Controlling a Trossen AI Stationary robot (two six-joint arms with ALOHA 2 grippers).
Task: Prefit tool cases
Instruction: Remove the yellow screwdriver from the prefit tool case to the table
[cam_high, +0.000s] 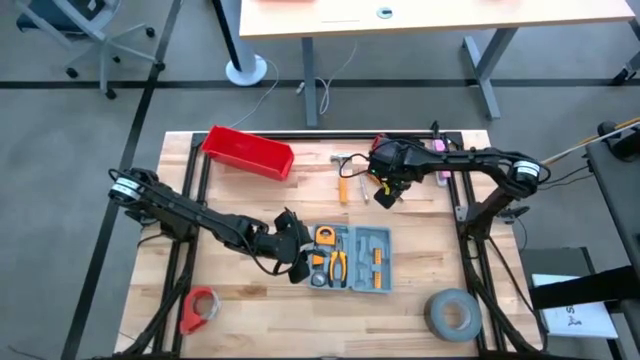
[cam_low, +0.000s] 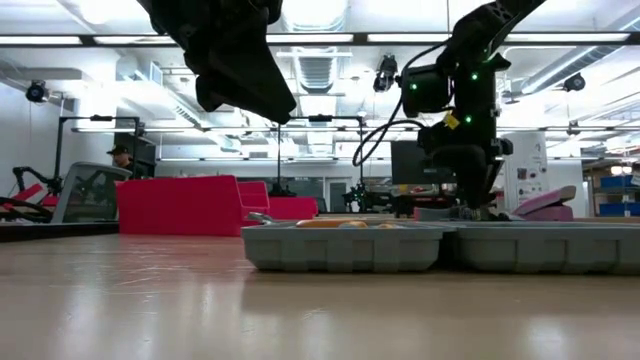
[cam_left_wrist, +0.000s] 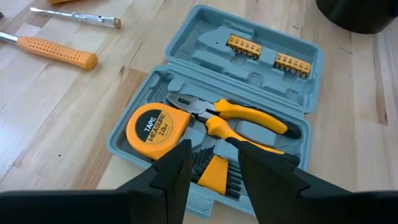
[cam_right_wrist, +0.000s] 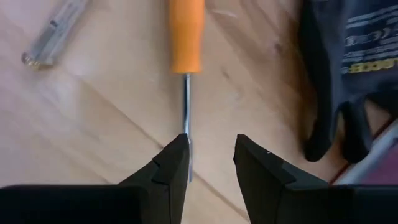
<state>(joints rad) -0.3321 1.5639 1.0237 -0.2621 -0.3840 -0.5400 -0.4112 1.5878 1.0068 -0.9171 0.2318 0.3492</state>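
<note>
At the near edge of the table (cam_high: 250, 300), as I saw it from overhead, a red tape dispenser (cam_high: 198, 309) sat toward the left and the grey tape roll (cam_high: 452, 313) toward the right. Just beyond them, near the middle of the table, the tool case (cam_high: 372, 262) lay opened flat, grey-blue, with both halves facing up.

My left gripper (cam_left_wrist: 210, 163) hung over the case's left half with its fingers parted and nothing between them. Through that wrist camera I could see a yellow tape measure (cam_left_wrist: 157, 126) seated in its recess, yellow-and-black-handled pliers (cam_left_wrist: 249, 121) just beside it, and a set of dark hex keys in an orange holder (cam_left_wrist: 214, 171) directly under the fingertips. The other half held two yellow bit strips (cam_left_wrist: 244, 46).

Farther back, my right gripper (cam_right_wrist: 210, 152) was low over the bare wood behind the case, fingers apart and gripping nothing. An orange-handled screwdriver (cam_right_wrist: 186, 37) lay on the table there, its metal shaft running down beside one fingertip. A small clear-handled driver (cam_right_wrist: 55, 36) lay near it, and a black work glove (cam_right_wrist: 348, 68) on the other side.

Farthest back on the left stood the red plastic bin (cam_high: 247, 151).
</note>
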